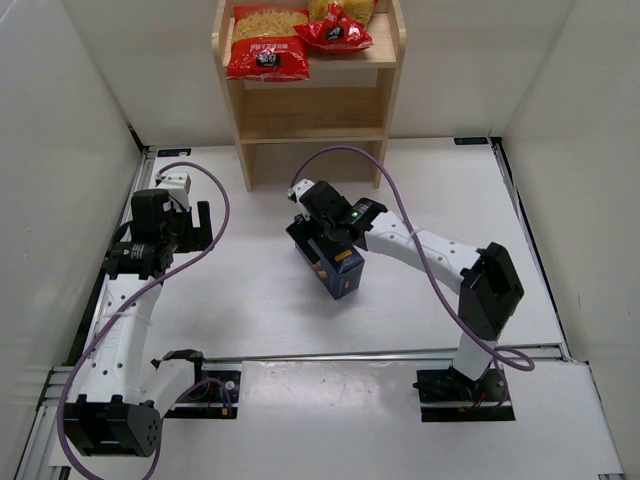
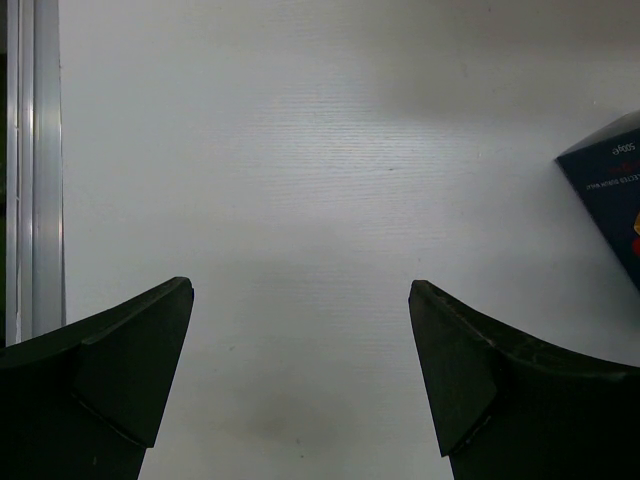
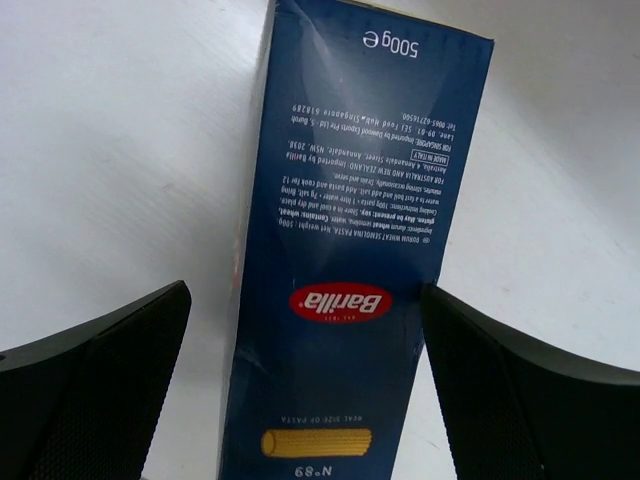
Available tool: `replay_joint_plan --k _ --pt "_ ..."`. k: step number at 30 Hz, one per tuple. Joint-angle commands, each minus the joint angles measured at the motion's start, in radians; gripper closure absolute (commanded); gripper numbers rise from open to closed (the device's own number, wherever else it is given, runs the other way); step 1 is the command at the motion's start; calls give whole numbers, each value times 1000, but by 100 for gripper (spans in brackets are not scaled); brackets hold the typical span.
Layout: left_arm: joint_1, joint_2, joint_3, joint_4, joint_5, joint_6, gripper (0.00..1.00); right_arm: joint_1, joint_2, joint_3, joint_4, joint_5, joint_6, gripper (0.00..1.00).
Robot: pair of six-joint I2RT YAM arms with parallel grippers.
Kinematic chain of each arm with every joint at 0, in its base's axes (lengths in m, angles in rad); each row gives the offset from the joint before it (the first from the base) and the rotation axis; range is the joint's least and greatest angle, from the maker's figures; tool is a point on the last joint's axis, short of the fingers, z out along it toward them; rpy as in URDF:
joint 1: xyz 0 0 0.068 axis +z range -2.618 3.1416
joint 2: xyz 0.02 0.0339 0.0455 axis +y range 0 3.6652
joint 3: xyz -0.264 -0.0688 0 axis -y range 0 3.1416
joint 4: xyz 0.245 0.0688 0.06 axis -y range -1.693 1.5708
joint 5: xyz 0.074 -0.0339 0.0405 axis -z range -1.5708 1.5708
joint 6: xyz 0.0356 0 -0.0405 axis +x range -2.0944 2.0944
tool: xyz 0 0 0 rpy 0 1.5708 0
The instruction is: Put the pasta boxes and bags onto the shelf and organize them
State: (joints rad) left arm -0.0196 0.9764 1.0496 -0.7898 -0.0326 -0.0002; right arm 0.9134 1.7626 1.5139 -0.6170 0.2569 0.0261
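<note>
The dark blue pasta box (image 1: 340, 270) lies on the white table in front of the shelf (image 1: 312, 130). In the right wrist view the box (image 3: 350, 200) shows its red logo and a pasta picture. My right gripper (image 1: 322, 238) is over it, open; in its wrist view (image 3: 306, 289) the jaws straddle the box, the right finger at its edge, a gap on the left. Two red pasta bags (image 1: 268, 45) (image 1: 337, 28) lie on the shelf's top tier. My left gripper (image 1: 190, 225) is open and empty over bare table (image 2: 300, 285), and a box corner (image 2: 612, 190) shows at its right.
The shelf's lower tier (image 1: 312, 110) holds nothing. White walls enclose the table on the left, right and back. A metal rail (image 2: 30, 170) runs along the table's left edge. A purple cable (image 1: 400, 210) loops over the right arm.
</note>
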Motion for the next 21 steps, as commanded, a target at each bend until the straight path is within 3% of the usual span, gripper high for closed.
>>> replay_joint_plan --k 1,9,13,18,21 --pt "6 -27 -3 1 20 0 0 11 69 110 -165 201 29 1" --pt "6 -27 -3 1 20 0 0 68 126 224 -283 376 -12 1" --pt "6 -36 -3 -8 20 0 0 56 117 175 -236 198 -32 1" --pt "6 -36 -13 -17 20 0 0 -45 97 57 -106 -75 12 1" --pt "6 -36 -13 -17 20 0 0 -56 97 48 -69 -122 3 1"
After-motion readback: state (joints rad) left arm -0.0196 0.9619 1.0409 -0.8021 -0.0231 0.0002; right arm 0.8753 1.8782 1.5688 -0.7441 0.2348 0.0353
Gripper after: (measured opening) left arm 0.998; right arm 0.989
